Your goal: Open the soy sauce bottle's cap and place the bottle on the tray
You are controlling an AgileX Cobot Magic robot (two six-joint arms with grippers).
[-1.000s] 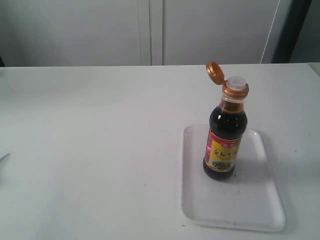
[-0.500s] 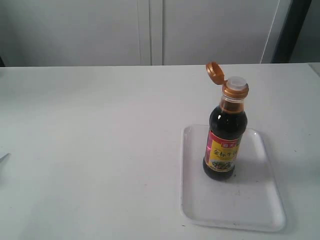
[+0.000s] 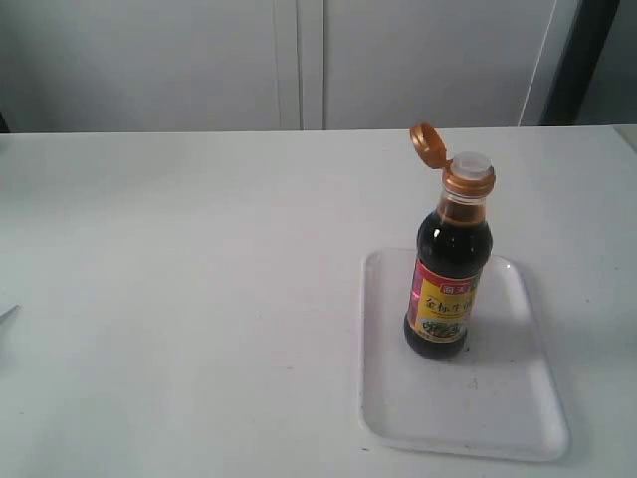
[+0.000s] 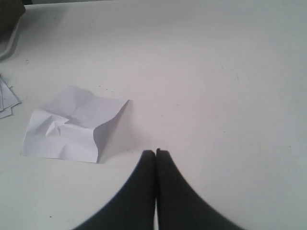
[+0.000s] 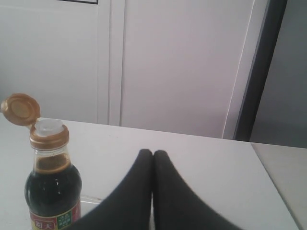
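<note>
Only the left hand moved: soy sauce bottle [image 3: 448, 261], Chinese label [image 3: 444, 299], on tray [image 3: 518, 418], cap [image 3: 427, 144] open; left hand [image 4: 156, 152], right hand [image 5: 153, 152] closed.

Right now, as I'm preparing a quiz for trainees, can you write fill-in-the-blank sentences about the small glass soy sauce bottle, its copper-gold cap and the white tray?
The small clear glass soy sauce bottle stands ____ on the flat white rectangular plastic tray.
Its round copper-gold plastic cap is flipped ____.
The left gripper, near a crumpled white paper sheet, has jaws ____.
The right gripper holds ____.
Missing words: upright; open; shut; nothing.
</note>
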